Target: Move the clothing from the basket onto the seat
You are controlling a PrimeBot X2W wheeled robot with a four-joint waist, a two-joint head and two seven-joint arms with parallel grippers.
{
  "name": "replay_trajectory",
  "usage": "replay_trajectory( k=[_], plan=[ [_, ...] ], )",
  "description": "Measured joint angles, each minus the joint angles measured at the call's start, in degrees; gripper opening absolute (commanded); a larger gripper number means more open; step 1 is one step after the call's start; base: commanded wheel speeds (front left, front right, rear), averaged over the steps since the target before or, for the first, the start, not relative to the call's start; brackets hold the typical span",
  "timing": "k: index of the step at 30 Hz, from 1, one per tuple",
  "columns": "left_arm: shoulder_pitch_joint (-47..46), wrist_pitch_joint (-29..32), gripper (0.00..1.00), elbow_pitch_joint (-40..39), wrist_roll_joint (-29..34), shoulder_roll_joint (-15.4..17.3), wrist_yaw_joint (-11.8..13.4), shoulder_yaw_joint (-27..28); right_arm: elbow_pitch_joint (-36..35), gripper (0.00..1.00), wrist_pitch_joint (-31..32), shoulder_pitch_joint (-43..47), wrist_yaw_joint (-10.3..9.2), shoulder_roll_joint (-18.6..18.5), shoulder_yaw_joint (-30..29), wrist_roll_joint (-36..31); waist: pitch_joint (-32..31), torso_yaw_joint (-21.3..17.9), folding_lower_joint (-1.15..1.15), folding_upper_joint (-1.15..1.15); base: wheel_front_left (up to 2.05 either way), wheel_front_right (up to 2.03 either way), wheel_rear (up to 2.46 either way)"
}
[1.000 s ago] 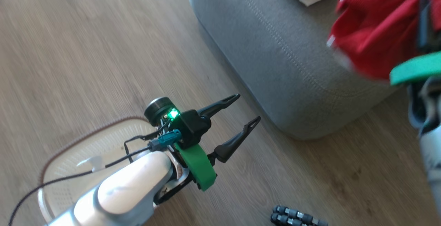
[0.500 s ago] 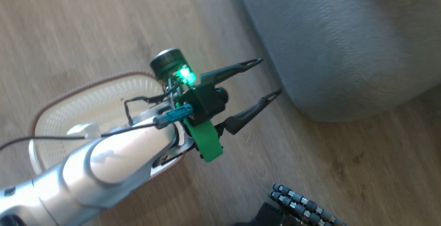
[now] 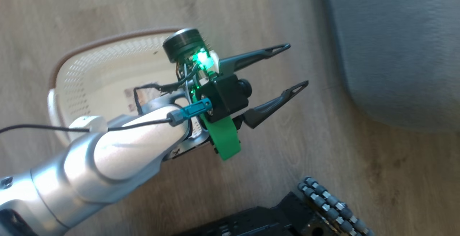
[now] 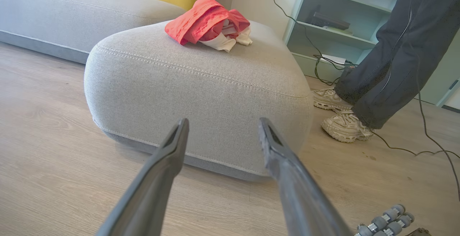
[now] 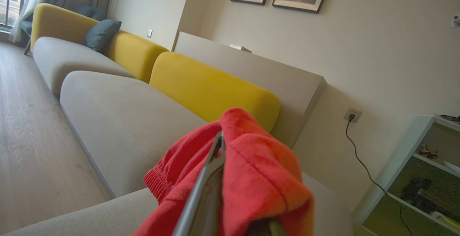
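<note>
Now red clothing (image 5: 258, 178) between tight right fingers (image 5: 207, 182); left fingers (image 4: 158, 178) wide apart.

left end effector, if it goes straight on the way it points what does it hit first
Most likely the seat: the left end effector, open and empty, aims at its near side wall, below the stitched edge. Some floor lies in between; how far is hard to judge.

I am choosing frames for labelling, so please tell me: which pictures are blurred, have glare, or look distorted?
Head view: motion blur softens the seat and the floor; glare whitens the forearm behind the left end effector. Left wrist view: sharp, in even daylight, but its own near fingers are soft. Right wrist view: the walls lean, and the clothing crowds the lens.
</note>
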Motion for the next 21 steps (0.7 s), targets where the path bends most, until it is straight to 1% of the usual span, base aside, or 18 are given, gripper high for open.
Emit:
replay_trajectory(
  k=[2, 4, 6, 7, 10, 13, 14, 15, 16, 19, 21],
  plan=[
    [-0.70, -0.07, 1.00, -0.20, 0.04, -0.27, 0.01, 0.07, 1.04, 0.00, 0.93, -0.51, 0.00, 0.32, -1.98, -1.90, 1.17, 1.53, 0.00, 0.00, 0.00, 0.00, 0.00],
    [-1.24, -0.54, 1.00, -0.21, 0.48, -0.54, 0.03, 0.24, 2.09, 0.00, 1.99, -0.50, 0.00, 1.51, -2.97, -2.90, 2.40, 2.85, 0.00, 0.00, 0.00, 0.00, 0.00],
    [-1.55, -0.58, 1.00, -0.19, 0.49, -0.83, 0.05, 0.65, 3.48, 0.00, 2.27, -0.39, 0.00, 3.66, -3.48, -3.16, 3.57, 3.98, 0.01, 0.00, 0.00, 0.00, 0.00],
    [-1.55, -0.58, 1.00, -0.19, 0.49, -0.83, 0.05, 0.65, 3.48, 0.00, 2.27, -0.39, 0.00, 3.66, -3.48, -3.16, 3.57, 3.98, 0.01, 0.00, 0.00, 0.00, 0.00],
    [-1.58, -0.89, 1.00, -0.09, 0.87, -1.32, 0.05, 1.12, 5.64, 0.00, 2.13, 0.08, 0.00, 6.87, -3.88, -3.13, 4.94, 5.39, 0.01, 0.00, 0.00, 0.00, 0.00],
    [-1.57, -1.11, 1.00, 0.33, 1.10, -1.53, 0.05, 1.48, 7.94, 0.00, 0.88, 2.18, 0.00, 7.73, -4.02, -2.23, 5.47, 6.43, 0.01, 0.00, 0.00, 0.00, 0.00],
    [-1.57, -1.16, 1.00, 0.53, 1.10, -1.60, 0.05, 1.56, 8.81, 0.32, 0.40, 3.25, 0.00, 7.72, -3.87, -1.97, 5.43, 6.66, 0.01, 0.00, 0.00, 0.00, 0.00],
    [-1.56, -1.33, 1.00, 0.69, 1.11, -1.69, 0.05, 1.63, 9.60, 0.77, -0.36, 4.44, 0.00, 7.78, -3.70, -1.75, 5.26, 6.78, 0.01, 0.00, 0.00, 0.00, 0.00],
    [-1.52, -1.48, 1.00, 0.83, 1.20, -1.82, 0.05, 1.76, 10.40, 1.00, -1.02, 5.52, 0.00, 7.83, -3.53, -1.24, 5.01, 6.83, 0.00, 0.00, 0.00, 0.00, 0.00],
    [-1.30, -1.54, 1.00, 1.16, 1.37, -2.53, 0.05, 2.48, 11.68, 1.00, -2.81, 8.44, 0.00, 7.79, -1.86, 0.81, 3.98, 6.82, -0.01, 0.00, 0.00, 0.00, 0.00],
    [-0.93, -1.55, 1.00, 1.32, 1.38, -3.04, 0.05, 3.57, 12.18, 1.00, -3.37, 11.30, 0.00, 7.66, 0.46, 3.56, 2.63, 6.65, -0.01, 0.00, 0.00, 0.00, 0.00]
  ],
)
